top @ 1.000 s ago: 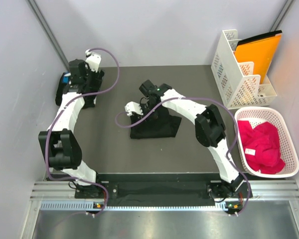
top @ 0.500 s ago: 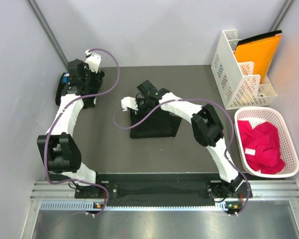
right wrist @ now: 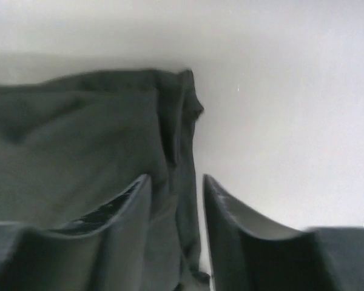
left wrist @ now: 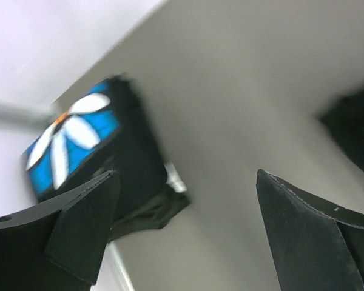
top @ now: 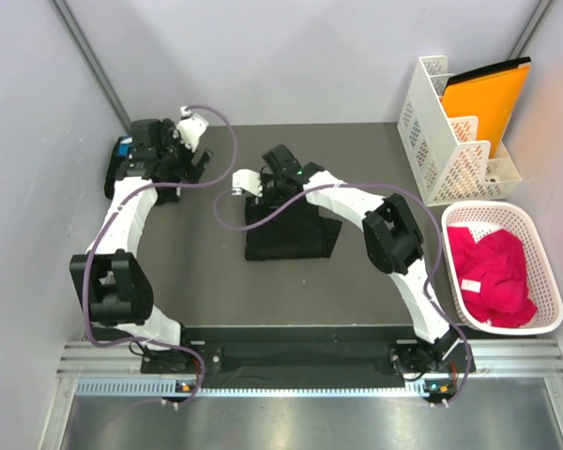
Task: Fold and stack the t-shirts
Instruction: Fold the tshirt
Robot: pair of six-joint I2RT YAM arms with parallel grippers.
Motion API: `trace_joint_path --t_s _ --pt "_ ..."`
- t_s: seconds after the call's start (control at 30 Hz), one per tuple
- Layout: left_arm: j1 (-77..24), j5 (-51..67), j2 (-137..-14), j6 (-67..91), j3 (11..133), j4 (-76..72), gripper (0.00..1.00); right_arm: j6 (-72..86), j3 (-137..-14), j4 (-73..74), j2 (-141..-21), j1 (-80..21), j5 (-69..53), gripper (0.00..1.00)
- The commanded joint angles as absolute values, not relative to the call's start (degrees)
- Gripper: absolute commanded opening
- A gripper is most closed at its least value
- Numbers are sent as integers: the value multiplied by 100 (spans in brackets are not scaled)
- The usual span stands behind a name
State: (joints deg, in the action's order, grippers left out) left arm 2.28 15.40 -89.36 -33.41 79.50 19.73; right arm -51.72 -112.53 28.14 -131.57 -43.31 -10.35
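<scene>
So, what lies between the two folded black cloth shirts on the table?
Only bare grey tabletop, shown in the left wrist view beyond the flower-print shirt.

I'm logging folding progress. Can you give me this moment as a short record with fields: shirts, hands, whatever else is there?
flower shirt: folded, far left corner of the table
second shirt: folded, mid-table, print hidden
stacked: not yet; the shirts lie apart
left hand: open, empty, near the flower shirt
right hand: partly open, over the second shirt's edge
other: basket with pink cloth, rack with orange folder, at the right
</scene>
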Motion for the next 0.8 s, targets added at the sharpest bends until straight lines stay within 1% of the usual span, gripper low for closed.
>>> trace_joint_path --t_s 0.0,0.13,0.23,0.4,0.6,0.67,0.77 --pt "237 3555 -8736 -4455 7936 2897 99 -4291 -11811 3259 -12718 -3482 -1343 52" --pt "159 4514 -9218 -4693 8409 3743 99 -4122 -11909 4199 -12534 -2840 -2116 56" --pt "-156 4807 -9789 -4903 8770 4376 99 -4157 -11699 4657 -12367 -2435 -2591 57" --pt "-492 5045 -10816 -5133 9272 4799 99 -4280 -11172 5009 -12287 -2048 -2935 57" --pt "-615 5150 -12100 -5098 10387 5264 99 -4394 -11153 5370 -12463 -1951 -3339 56" --pt "-615 5124 -12339 -5098 10704 5361 99 -4473 -11188 5458 -12524 -1942 -3498 57" --pt "-615 4905 -12349 -5028 10705 5108 99 -4421 -11311 5432 -12673 -1951 -3586 57"
